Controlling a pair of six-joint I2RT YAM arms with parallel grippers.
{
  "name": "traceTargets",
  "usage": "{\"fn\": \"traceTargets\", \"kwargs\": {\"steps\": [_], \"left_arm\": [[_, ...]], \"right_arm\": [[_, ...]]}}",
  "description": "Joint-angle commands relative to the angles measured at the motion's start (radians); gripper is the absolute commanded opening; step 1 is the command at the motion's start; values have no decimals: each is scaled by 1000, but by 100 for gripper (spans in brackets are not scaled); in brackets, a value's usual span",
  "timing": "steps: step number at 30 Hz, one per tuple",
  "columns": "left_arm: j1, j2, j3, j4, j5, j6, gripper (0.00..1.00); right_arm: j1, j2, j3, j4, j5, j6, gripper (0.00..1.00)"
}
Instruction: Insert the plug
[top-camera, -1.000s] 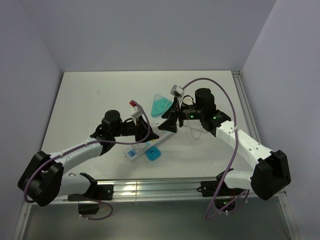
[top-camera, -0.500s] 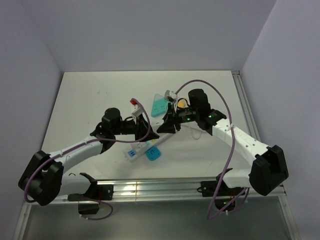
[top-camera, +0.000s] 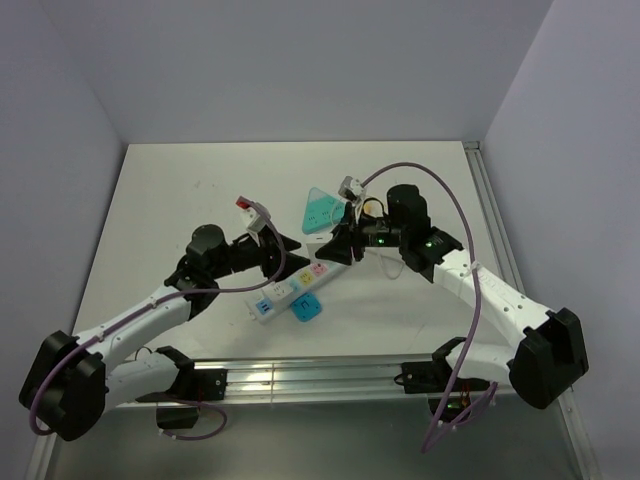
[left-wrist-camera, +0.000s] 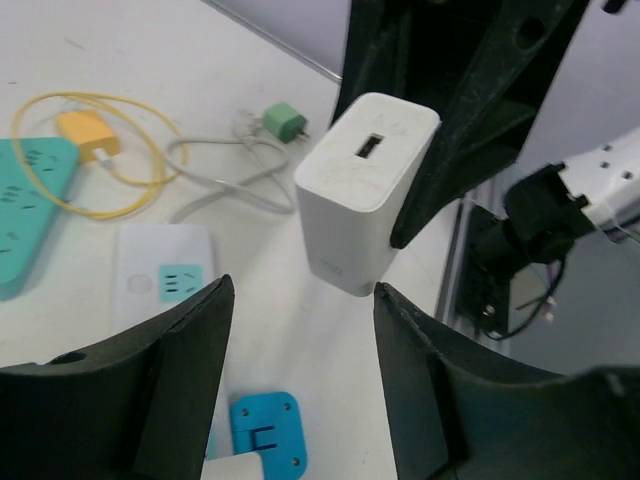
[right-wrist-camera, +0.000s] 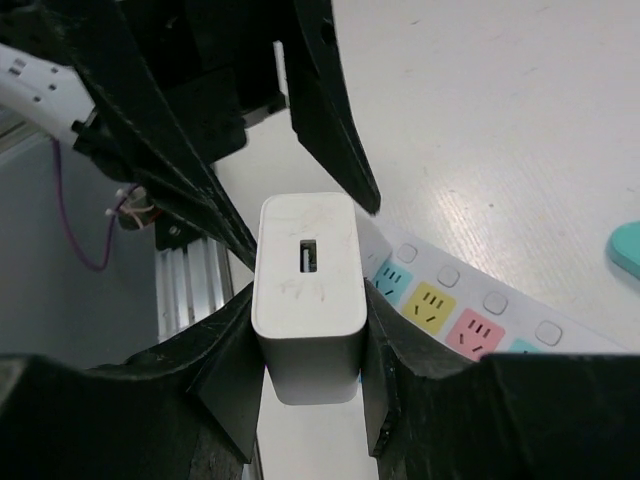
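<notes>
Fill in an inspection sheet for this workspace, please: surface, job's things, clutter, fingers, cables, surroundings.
Surface: white table, few faint marks.
Job's things: white charger held upright, not inserted; white power strip lying beside it.
Clutter: teal power strip, blue adapter, green plug.
Fingers: right gripper shut on the charger's sides; left gripper open, empty.
Cables: yellow cable and grey cable loose on table; purple cables along both arms.
Surroundings: plain walls; metal rail at near edge.

Bright, even light; soft shadows, slight blur.
</notes>
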Motion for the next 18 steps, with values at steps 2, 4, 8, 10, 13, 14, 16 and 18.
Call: {"fn": "traceTargets", "kwargs": {"steps": [2,4,8,10,13,14,16,18], "left_arm": [[11,-66,-19,-47,-182,9,67],[11,-100,-38,-50,-225,-21,85],[14,-161,-64,-90,-337,-86,99],[15,-193,-58,-147,-399,-120,99],[15,-239,-72,-172,-436,-146,100],[17,-253,-79,-172,-447,-152,100],[17,-291,-99,-187,-488,-186,100],[17,-318,-101,-219,-516,-207,99]], "right_arm": [[-1,-54,-55,133,123,81,0],[0,-65,-102,170,186,125,0],[13,-94,-181,251,361,203,0],[35,-94,-219,270,488,232,0],[94,-76,-256,315,621,268,0],[105,-59,-262,345,649,278,0],[129,-40,-300,395,726,309,0],[167,-37,-340,489,790,332,0]]}}
